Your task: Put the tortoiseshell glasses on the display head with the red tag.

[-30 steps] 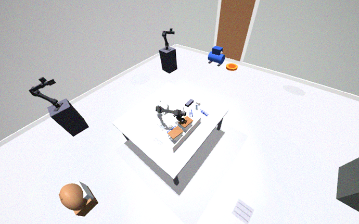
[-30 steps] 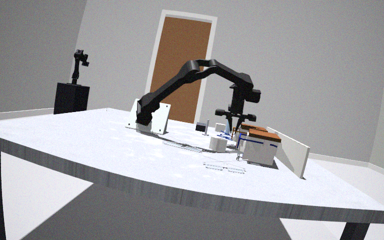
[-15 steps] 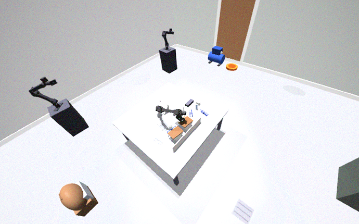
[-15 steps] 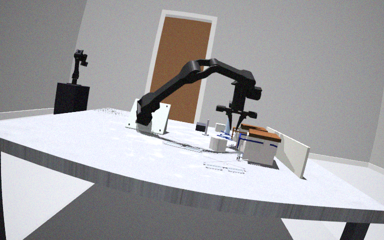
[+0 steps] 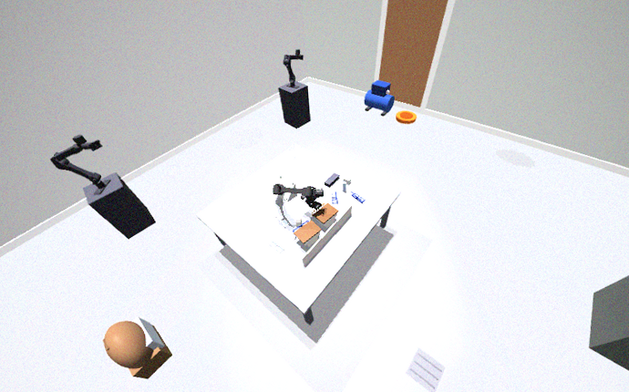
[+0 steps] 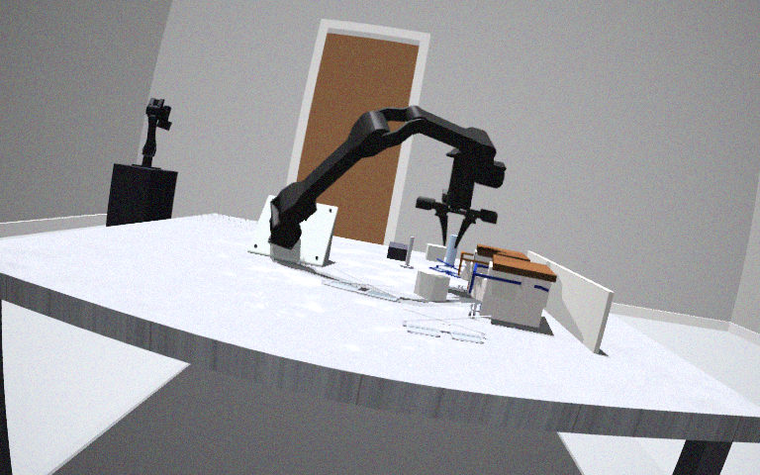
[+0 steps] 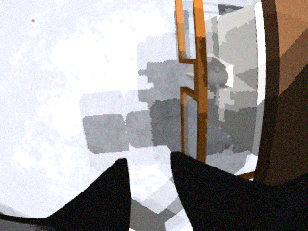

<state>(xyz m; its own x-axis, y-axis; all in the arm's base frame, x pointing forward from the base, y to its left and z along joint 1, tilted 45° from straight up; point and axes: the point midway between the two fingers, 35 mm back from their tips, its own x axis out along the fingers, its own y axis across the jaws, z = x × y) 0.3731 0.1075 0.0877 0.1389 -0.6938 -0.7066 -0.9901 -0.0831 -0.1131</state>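
The tortoiseshell glasses (image 6: 461, 263) (image 7: 201, 120) show as an orange-brown front before the face of the far display head (image 5: 325, 213) (image 6: 501, 251) (image 7: 294, 38). In the wrist view the front stands a little off the face, with the bridge gap level with the nose (image 7: 218, 72). A short piece of temple (image 7: 247, 176) runs toward the head; the ears are hidden. My gripper (image 6: 450, 245) (image 7: 149, 164) is partly open and empty, its fingertips above and beside the front. The near head (image 5: 307, 232) (image 6: 513, 302) wears blue glasses (image 6: 496, 277). I see no red tag.
A low pale panel (image 5: 328, 236) (image 6: 580, 305) stands behind both heads. A pale block (image 6: 431, 285) and clear glasses (image 6: 442, 332) are on the near side. A dark case (image 5: 331, 180) (image 6: 397, 250), a light-blue post (image 6: 450, 257) and blue glasses (image 5: 358, 197) are farther off.
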